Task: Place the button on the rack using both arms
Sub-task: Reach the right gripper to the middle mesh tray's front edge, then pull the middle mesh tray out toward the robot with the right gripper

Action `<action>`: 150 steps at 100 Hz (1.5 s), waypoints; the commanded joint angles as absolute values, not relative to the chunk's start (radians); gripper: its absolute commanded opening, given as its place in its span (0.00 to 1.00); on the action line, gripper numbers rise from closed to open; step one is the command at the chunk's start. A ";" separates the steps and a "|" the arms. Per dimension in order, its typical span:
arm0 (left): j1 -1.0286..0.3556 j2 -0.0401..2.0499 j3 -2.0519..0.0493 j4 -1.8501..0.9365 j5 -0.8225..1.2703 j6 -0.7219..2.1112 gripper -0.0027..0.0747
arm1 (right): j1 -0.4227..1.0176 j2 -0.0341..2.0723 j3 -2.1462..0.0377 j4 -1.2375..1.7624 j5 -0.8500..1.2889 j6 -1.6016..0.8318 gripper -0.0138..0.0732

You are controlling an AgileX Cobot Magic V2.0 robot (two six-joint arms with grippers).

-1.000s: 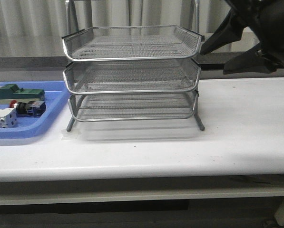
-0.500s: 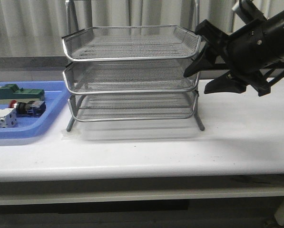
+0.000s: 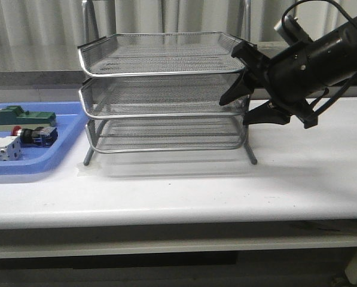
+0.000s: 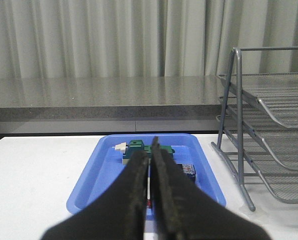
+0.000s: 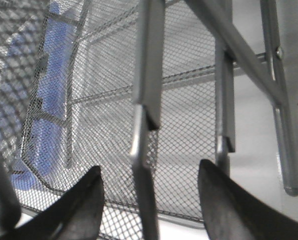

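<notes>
The button (image 3: pixel 31 135), red head and blue-black rear block, lies in the blue tray (image 3: pixel 64 156) at the table's left. The silver three-tier rack (image 3: pixel 166 89) stands mid-table. My right gripper (image 3: pixel 233 112) is open at the rack's right side, level with the middle tier. In the right wrist view a chrome rim bar of the rack (image 5: pixel 188 115) runs between the spread fingers of the right gripper (image 5: pixel 149 200). My left gripper (image 4: pixel 149 150) is shut and empty, short of the tray's near end. It hides most of the button (image 4: pixel 187 171). The left arm is outside the front view.
A green block (image 3: pixel 23 116) and a white block (image 3: pixel 2 149) share the blue tray with the button. A grey ledge and curtains run behind the table. The rack's thin legs (image 3: pixel 250 156) stand on the white tabletop.
My right arm has swung left and down from the upper right corner to the rack's right side. Its open fingers now straddle the rack's edge. Tray contents have not moved.
</notes>
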State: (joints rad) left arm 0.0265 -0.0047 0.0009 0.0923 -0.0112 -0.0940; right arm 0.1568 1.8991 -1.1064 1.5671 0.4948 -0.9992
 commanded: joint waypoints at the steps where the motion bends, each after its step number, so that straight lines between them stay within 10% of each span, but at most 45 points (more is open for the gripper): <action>1: 0.030 -0.040 0.047 0.085 -0.093 -0.102 0.04 | 0.158 1.863 -1.145 1.608 0.542 -1.012 0.66; 46: 0.030 -0.040 0.047 0.085 -0.093 -0.102 0.04 | 0.158 1.879 -1.143 1.609 0.555 -1.012 0.18; 150: 0.030 -0.040 0.047 0.085 -0.093 -0.102 0.04 | 0.159 1.649 -0.728 1.600 0.545 -1.140 0.18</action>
